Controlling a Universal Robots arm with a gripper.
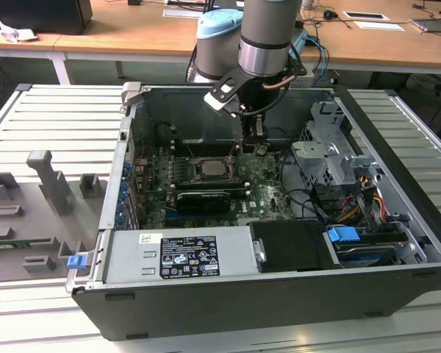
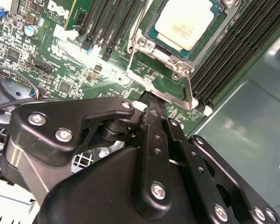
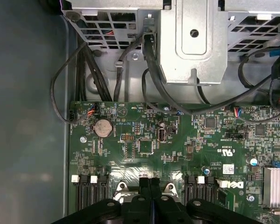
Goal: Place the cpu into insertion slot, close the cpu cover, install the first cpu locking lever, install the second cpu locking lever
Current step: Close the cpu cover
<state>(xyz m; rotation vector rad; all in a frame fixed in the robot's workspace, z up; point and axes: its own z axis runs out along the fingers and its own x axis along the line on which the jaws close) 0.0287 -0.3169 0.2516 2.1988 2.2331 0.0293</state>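
The gripper (image 2: 151,106) has its two fingers pressed together, with nothing visibly caught between them. In both wrist views the tip sits low over the green circuit board (image 3: 144,140), right at the near edge of the socket (image 2: 139,43); I cannot tell whether it is touching it.

Just beyond the tip, the chip (image 2: 183,21) lies flat in the socket. The silver cover frame (image 2: 164,55) appears to be raised on its hinge. The frame's free edge runs along one side of the socket, close beside the fingers. Rows of long black memory slots (image 2: 233,51) flank the socket.

In the exterior view the gripper (image 1: 255,147) hangs just right of centre inside the open computer case (image 1: 206,309). The chip (image 1: 209,168) lies just to its left.

The main risk, as I judge it, is the closed tip slipping off the frame's edge and scraping small parts on the board. A lever pushed down off its hook could spring back up. Pressing on a cover frame that is not seated square could load the chip unevenly.
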